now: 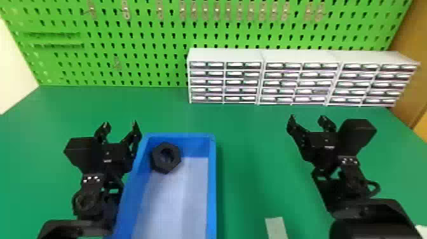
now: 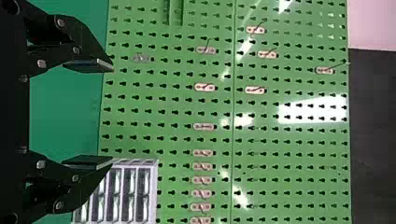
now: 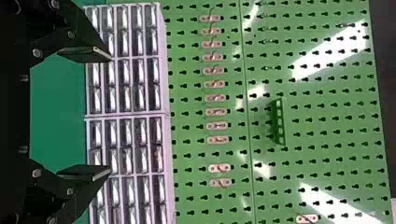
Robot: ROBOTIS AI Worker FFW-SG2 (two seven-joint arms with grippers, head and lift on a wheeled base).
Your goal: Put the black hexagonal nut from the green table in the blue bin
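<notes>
The black hexagonal nut [image 1: 166,158] lies inside the blue bin [image 1: 212,187], against the corner at its far left end. My left gripper [image 1: 120,127] is held just left of the bin, open, with nothing between its fingers. On the right, my right gripper [image 1: 308,122] hangs over the green table [image 1: 254,152], also open and holding nothing, well apart from the bin. In the left wrist view the left gripper [image 2: 112,114] has its fingers spread wide, and in the right wrist view the right gripper [image 3: 110,114] does too.
White drawer cabinets [image 1: 225,78] stand along the back right of the table, before a green pegboard [image 1: 143,38] with metal hooks. A pale flat strip [image 1: 275,227] lies near the front, between the bin and the right arm.
</notes>
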